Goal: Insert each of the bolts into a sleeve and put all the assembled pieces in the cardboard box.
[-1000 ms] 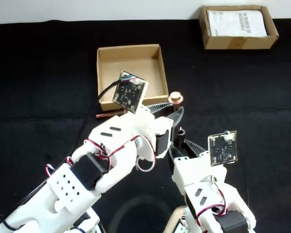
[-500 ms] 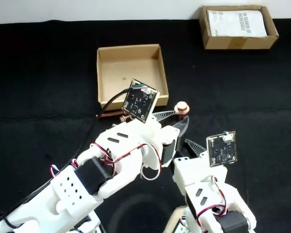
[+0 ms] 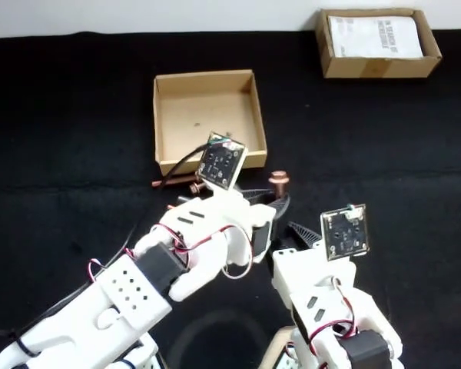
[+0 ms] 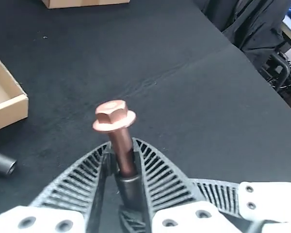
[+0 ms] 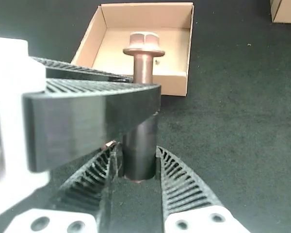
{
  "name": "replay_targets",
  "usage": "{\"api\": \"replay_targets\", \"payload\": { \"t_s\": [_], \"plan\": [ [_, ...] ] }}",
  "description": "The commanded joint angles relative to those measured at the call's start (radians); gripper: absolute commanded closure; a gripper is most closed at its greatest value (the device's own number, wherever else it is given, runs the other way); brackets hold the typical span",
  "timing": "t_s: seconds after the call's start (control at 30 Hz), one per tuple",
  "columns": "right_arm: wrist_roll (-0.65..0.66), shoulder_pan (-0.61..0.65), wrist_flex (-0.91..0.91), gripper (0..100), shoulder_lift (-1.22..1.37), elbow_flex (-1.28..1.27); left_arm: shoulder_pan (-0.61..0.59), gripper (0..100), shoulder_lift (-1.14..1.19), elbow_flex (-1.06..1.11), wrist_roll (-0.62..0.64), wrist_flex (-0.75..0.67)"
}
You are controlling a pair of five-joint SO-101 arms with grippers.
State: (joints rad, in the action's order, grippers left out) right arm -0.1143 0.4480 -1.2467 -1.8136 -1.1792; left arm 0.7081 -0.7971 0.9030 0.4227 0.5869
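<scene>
An open cardboard box sits left of centre, toward the far edge of the table. A loose bolt lies just beside the box's near wall, with a spare sleeve near it. Near the table's middle, the left gripper is closed narrowly around a copper bolt, which stands upright with its hex head on top. The bolt's shaft enters a black sleeve, pinched by the right gripper. A second box holding paper sits at the far right corner.
</scene>
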Motion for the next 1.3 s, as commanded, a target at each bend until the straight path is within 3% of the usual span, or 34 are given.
{"api": "replay_targets", "payload": {
  "t_s": [0.0,0.1,0.2,0.5,0.6,0.73,0.93,1.13,1.27],
  "plan": [
    [0.009,-0.002,0.018,99.1,0.001,0.016,-0.028,86,-0.028,-0.045,-0.003,0.101],
    [0.009,-0.002,0.018,99.1,0.001,0.016,-0.002,72,-0.107,-0.113,-0.002,0.264],
    [0.009,-0.002,0.019,99.1,0.001,0.016,0.042,66,-0.189,-0.183,-0.002,0.428],
    [0.009,-0.025,0.036,99.1,0.004,0.016,0.090,75,-0.450,-0.280,-0.009,0.675],
    [0.049,-0.061,0.108,99.1,0.015,0.016,0.051,83,-0.545,-0.283,-0.117,0.732],
    [0.124,-0.070,0.196,99.1,0.163,0.094,-0.139,100,-0.670,-0.226,-0.229,0.775],
    [0.138,-0.065,0.252,99.1,0.613,0.406,-0.512,99,-0.843,0.018,-0.278,0.744],
    [0.373,-0.064,0.252,99.1,1.043,0.740,-0.796,99,-1.036,0.415,-0.275,0.537],
    [0.526,-0.062,0.252,99.1,1.302,0.946,-0.938,99,-1.012,0.624,-0.275,0.311]
  ]
}}
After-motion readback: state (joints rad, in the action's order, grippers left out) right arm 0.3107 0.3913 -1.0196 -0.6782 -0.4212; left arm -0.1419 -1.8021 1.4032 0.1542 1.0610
